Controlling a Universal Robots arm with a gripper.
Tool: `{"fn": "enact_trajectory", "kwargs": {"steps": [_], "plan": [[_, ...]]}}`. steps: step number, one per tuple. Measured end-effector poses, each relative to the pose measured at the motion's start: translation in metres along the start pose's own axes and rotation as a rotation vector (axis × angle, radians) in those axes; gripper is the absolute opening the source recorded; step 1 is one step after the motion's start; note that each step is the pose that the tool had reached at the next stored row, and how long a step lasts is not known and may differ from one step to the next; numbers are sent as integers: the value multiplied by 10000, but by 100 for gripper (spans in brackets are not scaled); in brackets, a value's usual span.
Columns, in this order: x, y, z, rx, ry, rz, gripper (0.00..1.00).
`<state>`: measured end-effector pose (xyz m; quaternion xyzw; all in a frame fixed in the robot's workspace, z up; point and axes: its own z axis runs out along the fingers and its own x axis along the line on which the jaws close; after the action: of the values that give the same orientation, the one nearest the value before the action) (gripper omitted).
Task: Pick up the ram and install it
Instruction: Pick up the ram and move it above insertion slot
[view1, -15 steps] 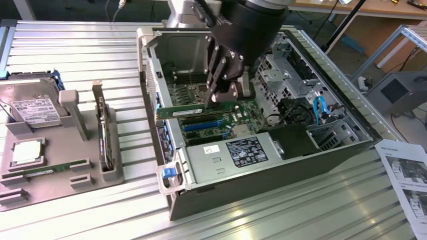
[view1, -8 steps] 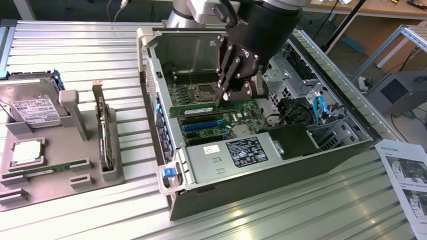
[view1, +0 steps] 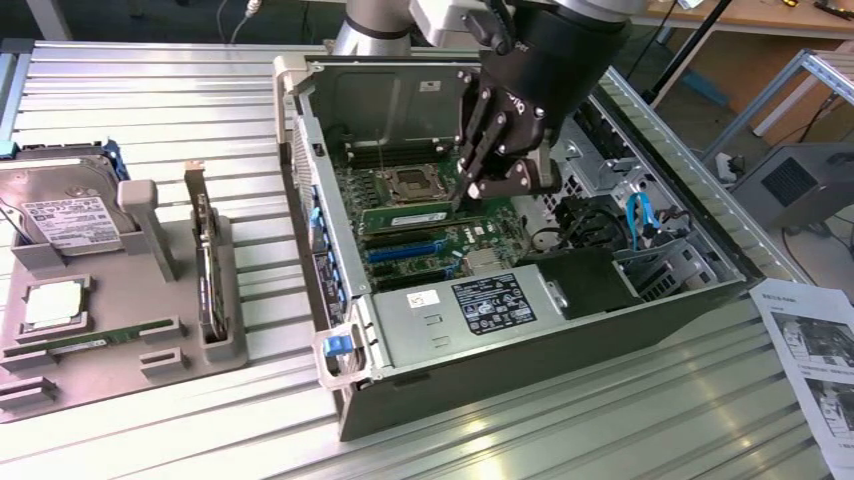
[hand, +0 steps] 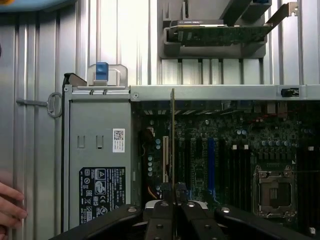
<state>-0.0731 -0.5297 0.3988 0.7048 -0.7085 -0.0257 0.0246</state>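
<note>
A ribbed metal table (view1: 134, 100) carries an open computer case (view1: 534, 340), lying with its inside facing up. Your arm reaches down into it. The gripper (view1: 483, 192) hangs over the motherboard (view1: 427, 245), just beside the empty processor socket (view1: 404, 183).

The jaws are closed on the ram (view1: 407, 215). The green stick juts from the fingertips toward the exterior view's left, lying across the board between the socket and the blue slots (view1: 400, 252). From the wrist view you see the gripper (hand: 173, 192) pinching the ram (hand: 172, 140) edge-on, a thin line running out toward the case's rim. You cannot tell whether the stick touches the board or sits in a slot.

The silver power supply (view1: 454, 305) with its black label fills the near corner of the case.

On the exterior view's left, a grey tray (view1: 120, 370) holds a hard drive (view1: 67, 215), a square silver chip (view1: 51, 305) and a second green stick (view1: 114, 335). A printed sheet (view1: 814, 370) lies at the exterior view's right. A person's hand (hand: 10, 206) shows beside the case in the wrist view.
</note>
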Motion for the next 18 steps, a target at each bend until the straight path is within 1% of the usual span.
{"fn": "enact_trajectory", "kwargs": {"steps": [4,10,14,18], "plan": [[0,-112,-8,-8,0,0,12],[0,-251,-18,-18,0,-1,12],[-1,-338,-24,-21,0,1,12],[-1,-399,-29,-22,1,0,12]]}}
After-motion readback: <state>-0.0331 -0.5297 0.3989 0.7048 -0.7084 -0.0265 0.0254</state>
